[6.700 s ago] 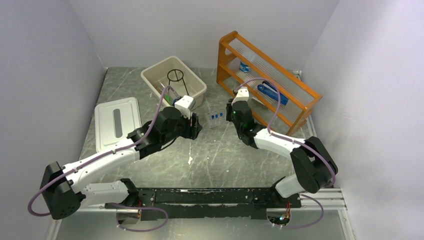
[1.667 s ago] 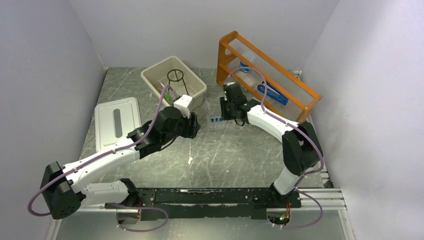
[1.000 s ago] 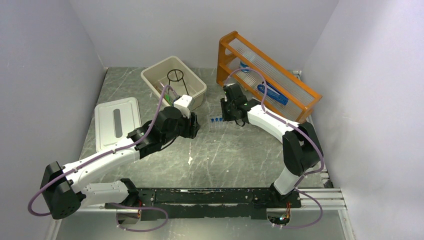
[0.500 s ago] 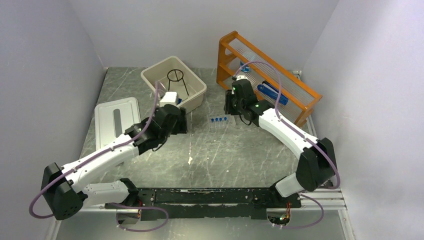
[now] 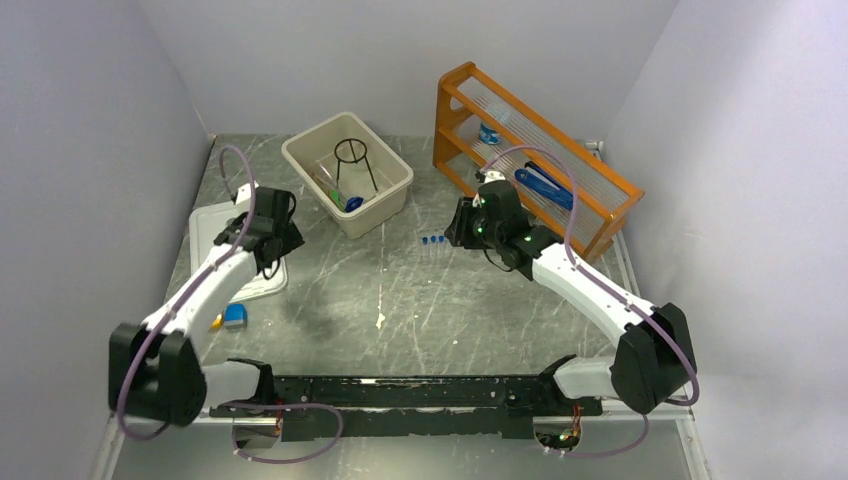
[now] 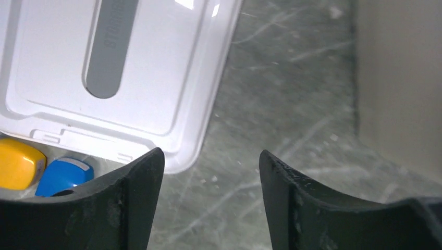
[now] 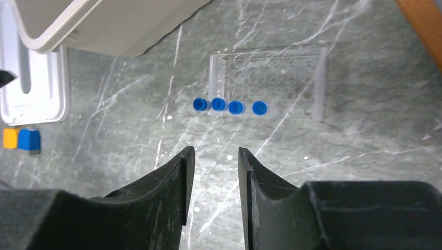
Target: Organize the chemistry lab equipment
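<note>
Lining a clear rack [image 7: 293, 83], four blue-capped tubes [image 7: 235, 107]

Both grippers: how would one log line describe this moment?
left gripper open, empty, by white lid | right gripper open, empty, near tube rack

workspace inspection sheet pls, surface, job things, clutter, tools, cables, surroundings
surface: grey marble tabletop, scratched, a few pale specks
job's things: clear tube rack with four blue-capped test tubes lined along one edge; black wire ring stand inside the beige bin
clutter: white lid flat on the table; orange block and blue block beside its corner
grippers: left tool open, empty, over the lid's edge; right tool open, empty, above the tube rack
cables: purple cables looped along both arms
surroundings: orange wooden shelf rack far right; plain pale walls
</note>
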Motion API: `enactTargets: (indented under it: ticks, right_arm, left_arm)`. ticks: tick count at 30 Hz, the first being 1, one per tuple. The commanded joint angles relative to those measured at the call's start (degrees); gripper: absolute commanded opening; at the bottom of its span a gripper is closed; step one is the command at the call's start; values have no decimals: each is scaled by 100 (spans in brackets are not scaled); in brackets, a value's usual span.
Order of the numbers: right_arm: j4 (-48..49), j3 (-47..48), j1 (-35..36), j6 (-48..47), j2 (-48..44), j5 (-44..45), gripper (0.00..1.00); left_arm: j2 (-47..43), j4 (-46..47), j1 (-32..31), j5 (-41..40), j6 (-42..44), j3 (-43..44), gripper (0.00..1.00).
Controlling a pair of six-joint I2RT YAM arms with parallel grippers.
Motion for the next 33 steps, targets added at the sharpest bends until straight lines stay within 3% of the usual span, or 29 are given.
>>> enactTargets:
  ticks: [1,5,9,13,19,28,33]
  right_arm:
    - [499,-241,-38,291,-287,-497,39]
    - [575,-302,-30,353,-293,-757,38]
    - [641,-361,-39,337,-365,-850,38]
    - [787,-456,-38,338,-564,-932,37]
    - [850,-520,-31,322,-652,-985,37]
    - [863,-641,-31,336,-706,-961,37]
    - [897,-652,-38,356,-667,-998,37]
  left_arm:
    - [1104,460,636,685,519,395,67]
    - [2310,66,929,1234,1095,1357,60]
    - [2947,-123,1074,1183,1401,1869,55]
    - [3095,13,1374,1333,1501,1807,49]
    - [3370,252,1619,1882,1824,1713,51]
    - [3642,386,1628,2147,1847,1676,29]
    - [3872,323,1628,2062,1786,1683,34]
